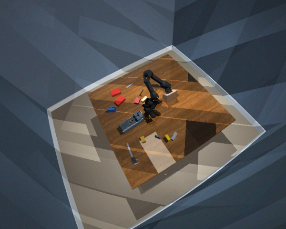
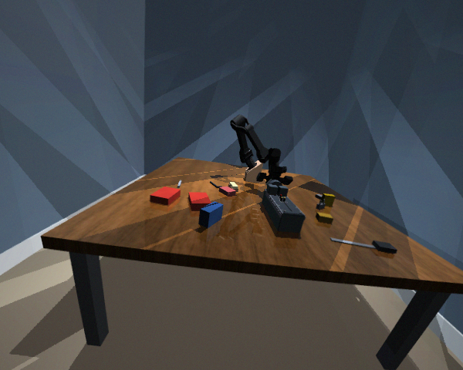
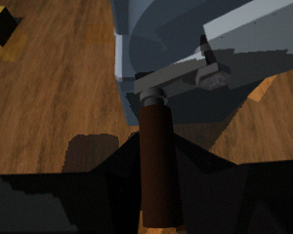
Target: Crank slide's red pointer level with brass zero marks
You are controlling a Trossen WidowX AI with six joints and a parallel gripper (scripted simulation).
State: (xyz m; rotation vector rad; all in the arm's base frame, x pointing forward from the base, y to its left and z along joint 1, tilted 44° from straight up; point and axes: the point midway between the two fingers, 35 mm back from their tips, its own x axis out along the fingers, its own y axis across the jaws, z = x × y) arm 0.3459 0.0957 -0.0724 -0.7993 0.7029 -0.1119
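Note:
The grey-blue machine [image 1: 125, 127] [image 2: 291, 222] [image 3: 186, 111] stands on the table. A red pointer [image 1: 132, 119] shows on its top, close to small brass marks [image 1: 130, 121]; in the top view the red seems slightly toward the crank end, but it is too small to tell exactly. The wrist view shows a pale crank arm [image 3: 173, 77] with a brown cylindrical handle [image 3: 157, 171] at its end. My gripper [image 1: 145, 115] [image 2: 275, 179] [image 3: 153, 138] is shut on the handle, one dark finger on each side. The pointer and marks are outside the wrist view.
Two red blocks [image 1: 115, 92] [image 2: 165, 195] and a blue block [image 1: 111, 109] [image 2: 211, 215] lie on one side of the machine. Yellow blocks [image 1: 142, 139] [image 2: 324, 217] and a long tool with a dark head [image 1: 133, 160] [image 2: 383, 247] lie on the other. A pinkish block [image 1: 169, 95] [image 2: 252, 172] stands by the arm's base.

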